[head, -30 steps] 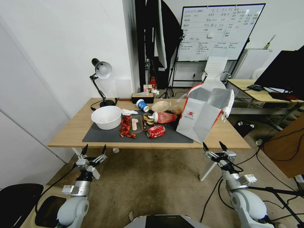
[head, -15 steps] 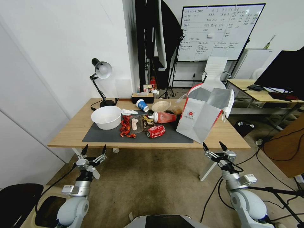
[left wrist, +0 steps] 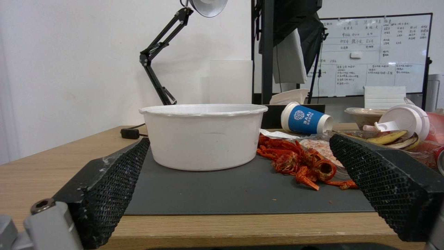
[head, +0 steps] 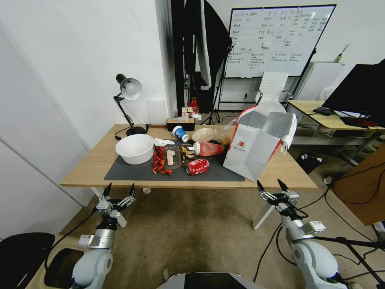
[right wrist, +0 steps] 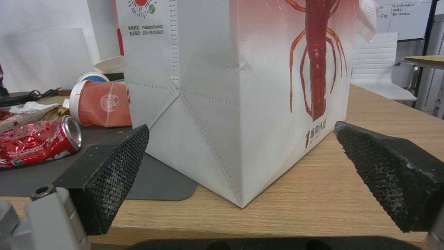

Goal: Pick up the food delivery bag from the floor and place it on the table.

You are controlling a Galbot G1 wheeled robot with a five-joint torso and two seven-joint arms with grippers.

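1. Standing at the table's (head: 92, 166) left end, a black desk lamp (head: 129, 90) sits on the far corner by the white wall.
2. Left gripper (head: 119, 189) hovers just off the near table edge, over the floor (head: 192, 237); fingers spread wide, holding nothing. In its wrist view the white bowl (left wrist: 203, 135) lies straight ahead between the two pads.
3. Dark grey mat (head: 132, 171) carries, left to right: white bowl, red crayfish shells (head: 159, 160), clear tray with banana peel (head: 186, 151), crushed red can (head: 197, 166), tipped pink lidded cup (head: 207, 148). A blue paper cup (head: 180, 133) lies on its side behind them.
4. Food delivery bag (head: 256, 146) stands on the table's right part, open-topped, silver lining showing, left part overlapping the mat's right edge. Right wrist view shows its base flat on the wood and a red crayfish print on one side.
5. Right gripper (head: 272, 185) hovers just off the near edge in front of the bag, fingers spread wide, apart from the bag.
6. Room behind: whiteboard (head: 276, 40), white chair (head: 272, 90), second desk with black monitor (head: 357, 94) at far right; black cables cross the floor at right.
7. Compared with the frames from the last second: no change. Both arms, the bag and the tabletop items sit where they were.
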